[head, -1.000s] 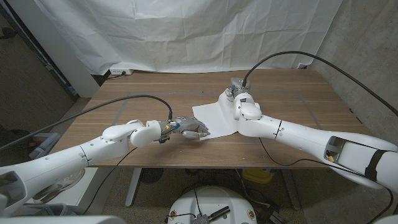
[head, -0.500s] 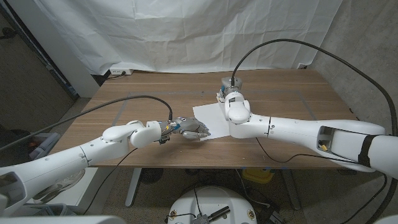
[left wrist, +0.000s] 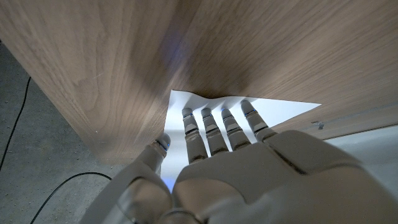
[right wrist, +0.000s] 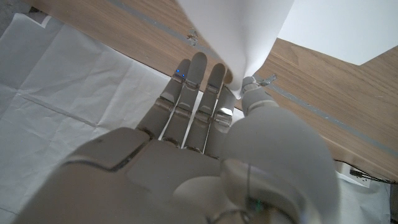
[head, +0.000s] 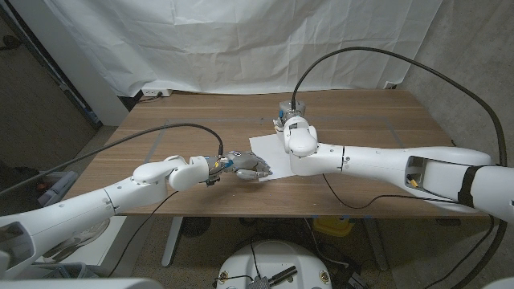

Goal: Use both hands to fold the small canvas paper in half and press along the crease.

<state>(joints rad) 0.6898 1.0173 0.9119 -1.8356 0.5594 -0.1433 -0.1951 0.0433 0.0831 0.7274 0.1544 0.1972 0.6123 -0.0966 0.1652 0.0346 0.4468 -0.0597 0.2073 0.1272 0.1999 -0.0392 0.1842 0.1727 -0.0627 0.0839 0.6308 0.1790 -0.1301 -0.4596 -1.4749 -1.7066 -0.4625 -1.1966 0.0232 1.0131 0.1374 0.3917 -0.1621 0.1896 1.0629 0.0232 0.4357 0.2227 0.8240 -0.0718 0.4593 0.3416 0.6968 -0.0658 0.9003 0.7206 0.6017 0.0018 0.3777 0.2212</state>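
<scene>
- The small white canvas paper sheet [head: 269, 156] lies near the middle of the brown wooden table [head: 161, 132], between the two hands, in the head view.
- The left hand [head: 247, 166] presses on the sheet's near corner; the left wrist view shows its fingers [left wrist: 214, 127] side by side and stretched out on the white sheet [left wrist: 249, 109], close to the table's edge, holding nothing.
- The right hand [head: 289, 120] sits at the sheet's far edge, mostly hidden behind its own wrist in the head view.
- The right wrist view shows what the head view hides: the right hand [right wrist: 208, 93] pinches a lifted part of the paper [right wrist: 239, 31] between thumb and fingers, the sheet rising off the table.
- Against the frame one second earlier, the right hand has moved toward the robot's left along the far edge, its forearm now lying a little higher in the head view; the left hand stays put.
- No readable writing or labels show.
</scene>
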